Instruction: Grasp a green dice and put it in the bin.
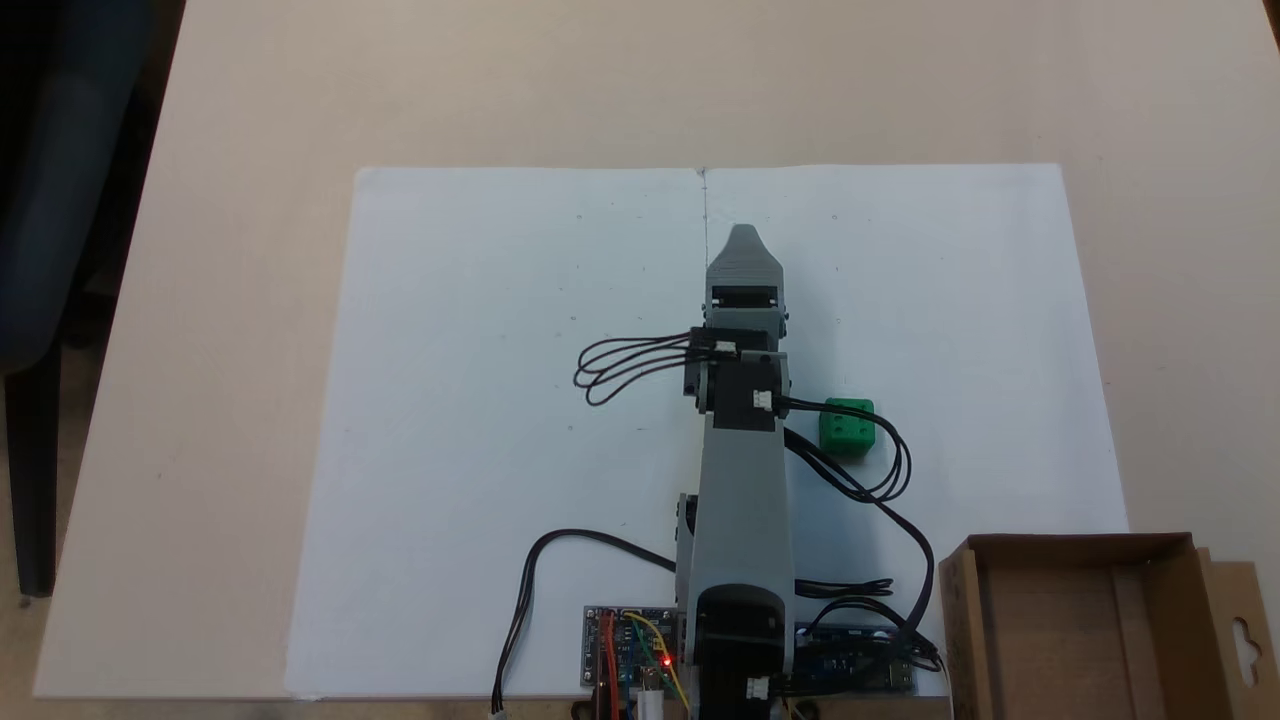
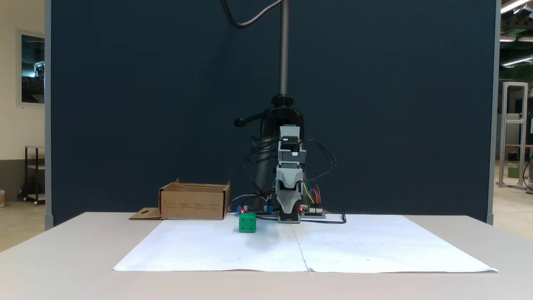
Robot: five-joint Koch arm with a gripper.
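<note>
Going left to right in the top-down fixed view: the beige surface [image 1: 220, 300] has two white paper sheets [image 1: 480, 400] laid side by side on it, with a seam running down the middle. A loop of black cables [image 1: 620, 370] sticks out to the left of the arm. The grey arm [image 1: 740, 500] sits right on that seam, stretched out along it, and the gripper [image 1: 744, 240] at its far end comes to a single point. From up here the jaws sit one over the other, so I honestly can't tell if it's open or closed; nothing shows in it.

Just right of the arm is the green dice [image 1: 847, 426], sitting on the paper, well apart from the gripper tip, with another cable loop passing close to it. Further right, at the bottom corner, there's the bin [image 1: 1090, 545], a brown cardboard box with its hang-hole tab on the right side, and the part of its inside that shows has nothing in it.

In the front-facing fixed view the order flips: bin [image 2: 193, 204] on the left, the green dice [image 2: 247, 223] in front of and right of it on the paper, then the gripper [image 2: 289, 210] pointing down near the surface, by the circuit boards [image 2: 312, 211] with red lights.
</note>
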